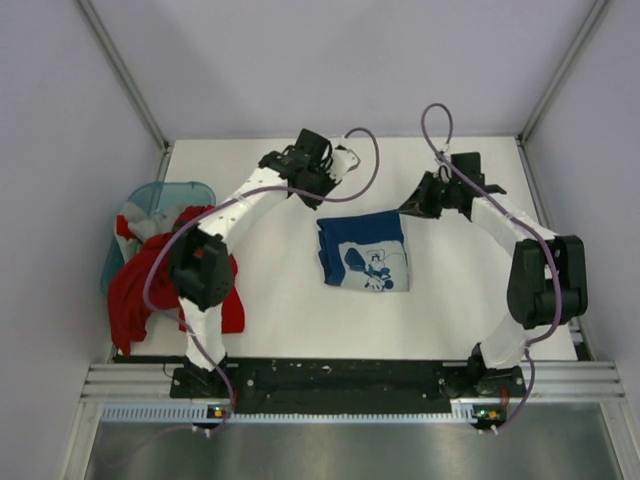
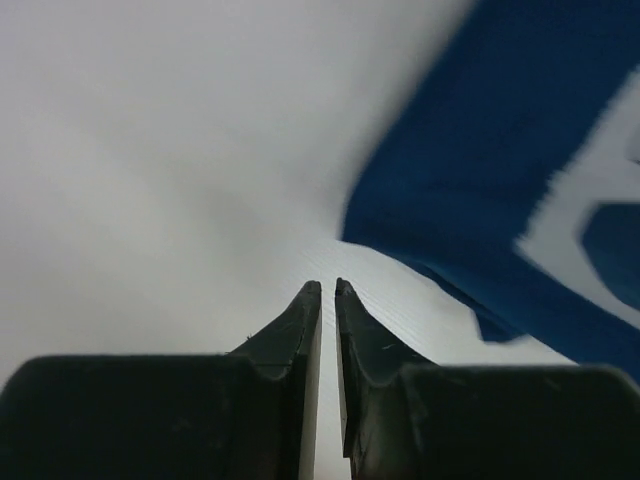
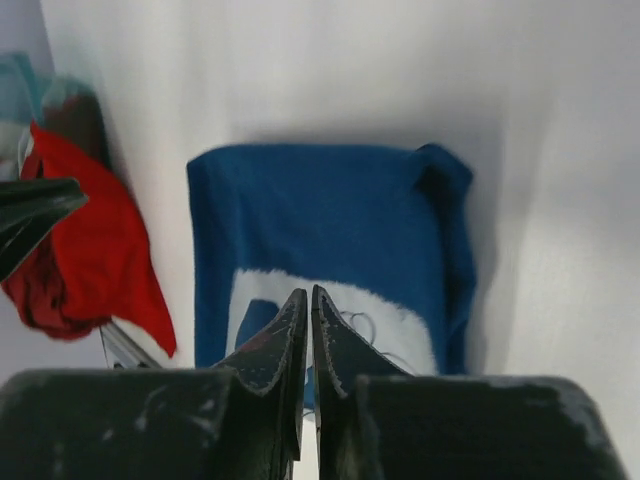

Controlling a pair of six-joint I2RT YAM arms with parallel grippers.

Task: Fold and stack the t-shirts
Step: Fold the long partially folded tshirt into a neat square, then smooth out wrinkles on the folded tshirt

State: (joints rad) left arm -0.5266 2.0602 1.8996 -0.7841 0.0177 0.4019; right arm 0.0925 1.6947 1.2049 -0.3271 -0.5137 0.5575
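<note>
A navy-blue t-shirt [image 1: 363, 250] lies folded into a rectangle mid-table, its white print facing up. My left gripper [image 1: 318, 197] hovers just off the shirt's far left corner. In the left wrist view its jaws [image 2: 325, 285] stand a narrow slit apart over bare table, with nothing between them and the navy shirt [image 2: 480, 150] to the right. My right gripper [image 1: 408, 210] is at the far right corner. Its jaws [image 3: 303, 292] are pressed together, empty, above the navy shirt [image 3: 320, 210]. A red t-shirt [image 1: 135, 290] lies crumpled at the left edge. A grey-white t-shirt [image 1: 135, 222] sits in the basket.
A translucent teal basket [image 1: 160, 192] stands at the far left, partly under the red shirt [image 3: 90, 240]. White walls with metal posts close in the table on three sides. The arms' bases sit on the black rail [image 1: 340, 380] at the near edge.
</note>
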